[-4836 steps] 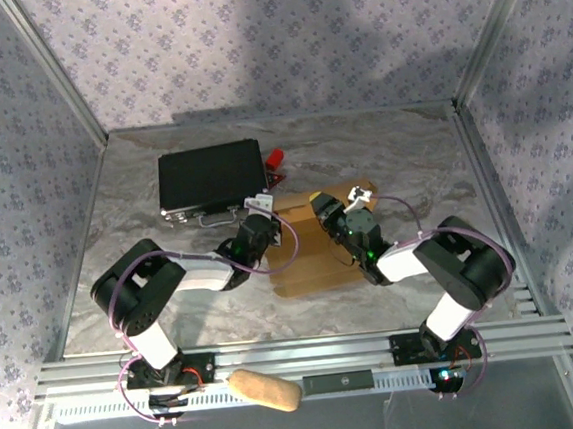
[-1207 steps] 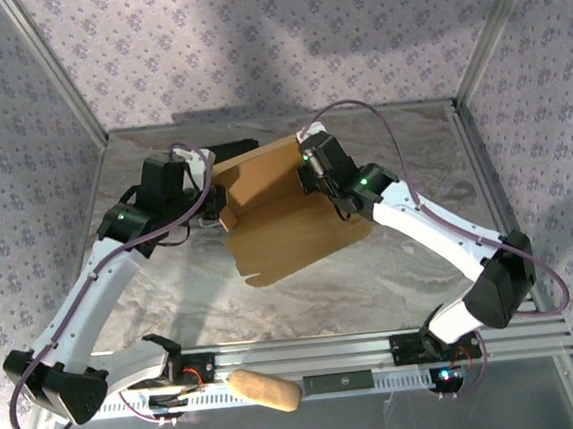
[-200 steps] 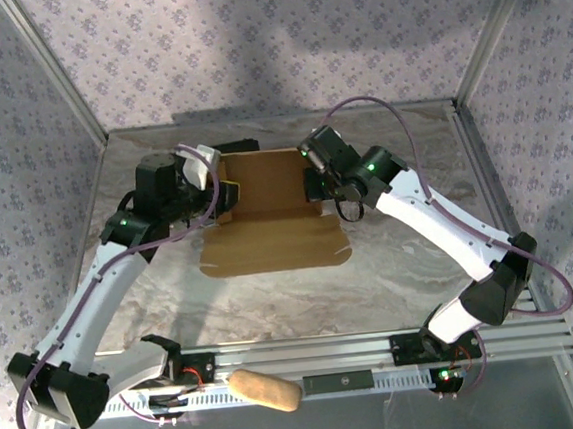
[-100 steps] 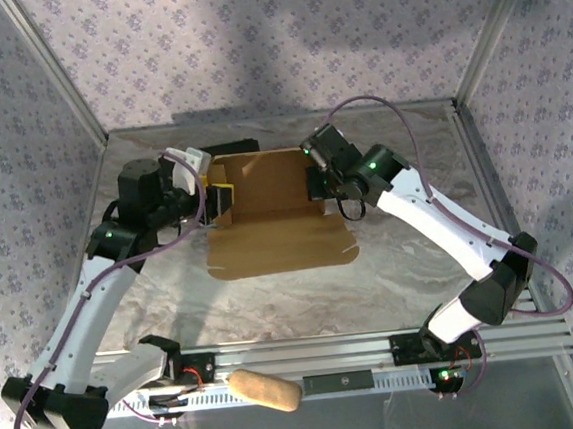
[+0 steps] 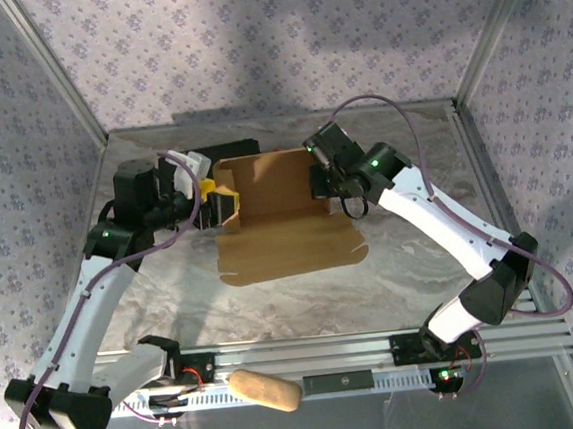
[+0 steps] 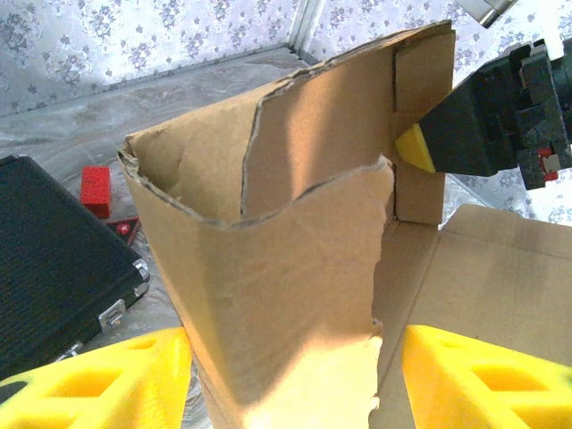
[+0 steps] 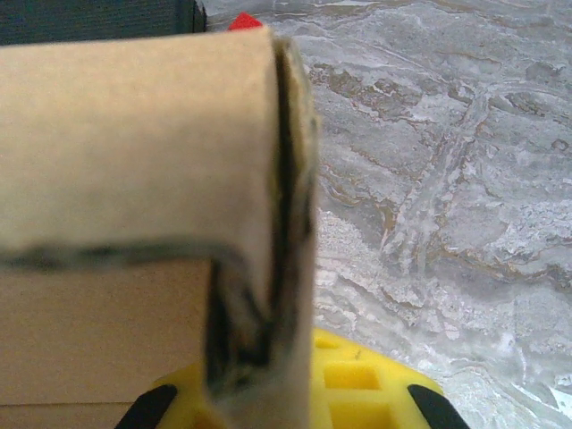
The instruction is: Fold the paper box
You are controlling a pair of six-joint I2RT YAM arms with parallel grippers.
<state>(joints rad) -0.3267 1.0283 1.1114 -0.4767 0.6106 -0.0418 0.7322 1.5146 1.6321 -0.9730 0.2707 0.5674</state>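
Observation:
The paper box is a brown cardboard sheet, part folded: its front panel is held up off the table and its back wall stands up. My left gripper is at the box's left end. In the left wrist view its yellow fingers stand open on either side of the raised side flap, with a gap showing at the right one. My right gripper is shut on the box's right upright edge. Its black and yellow fingertip presses the far corner.
A black case lies behind the box at the back left, with a small red piece beside it. A tan bread-like lump rests on the rail at the near edge. Patterned walls close in the table on three sides.
My left gripper's jaws have widened around the side flap. The box has moved a little to the right. The right gripper keeps its hold on the right edge.

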